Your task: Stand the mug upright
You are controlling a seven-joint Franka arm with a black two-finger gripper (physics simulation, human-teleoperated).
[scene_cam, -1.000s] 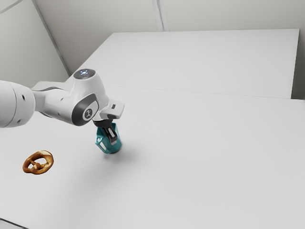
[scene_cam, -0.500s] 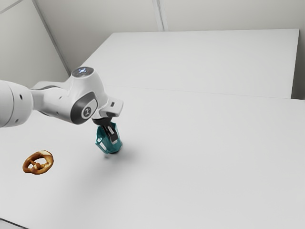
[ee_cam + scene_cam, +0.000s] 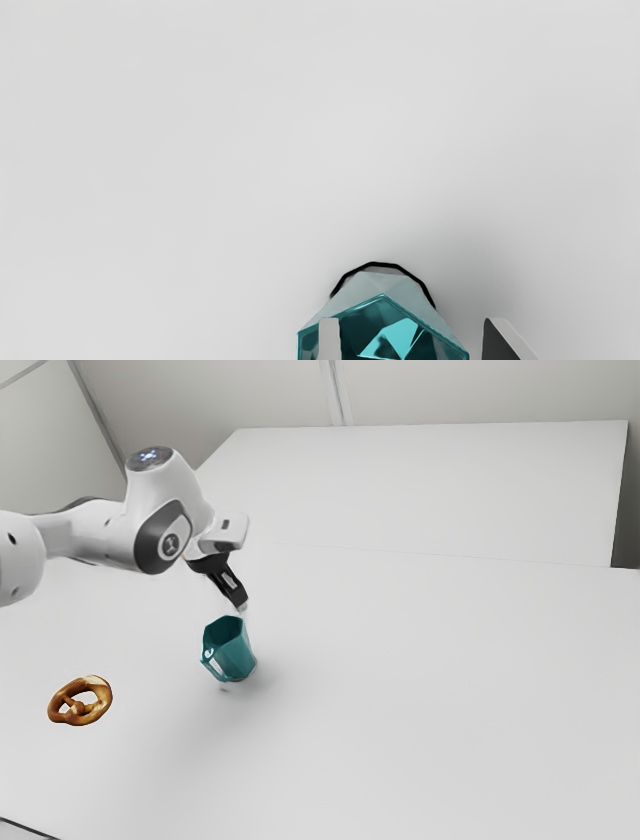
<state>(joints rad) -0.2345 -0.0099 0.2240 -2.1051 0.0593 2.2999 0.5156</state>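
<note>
Gripper (image 3: 240,607) fingers are standing released and spread in the wrist view, with a clear space between one finger (image 3: 330,340) and the other, and in the exterior view the fingertips are hovering just above the mug (image 3: 232,653), apart from it. Taking twelve o'clock as straight up the exterior view, the mug is sitting between six and seven o'clock from the fingertips, standing on its base on the white table (image 3: 400,690), its teal mouth facing up. Its handle (image 3: 204,660) is pointing toward about eight o'clock. In the wrist view one finger is overlapping the mug's rim. From the gripper, the white arm (image 3: 95,535) is reaching back toward ten o'clock. Farther off, a brown pretzel (image 3: 97,682) is lying between eight and nine o'clock from the mug, well apart from it. Farthest, a white raised-looking surface (image 3: 430,490) is stretching out between one and two o'clock from the mug.
</note>
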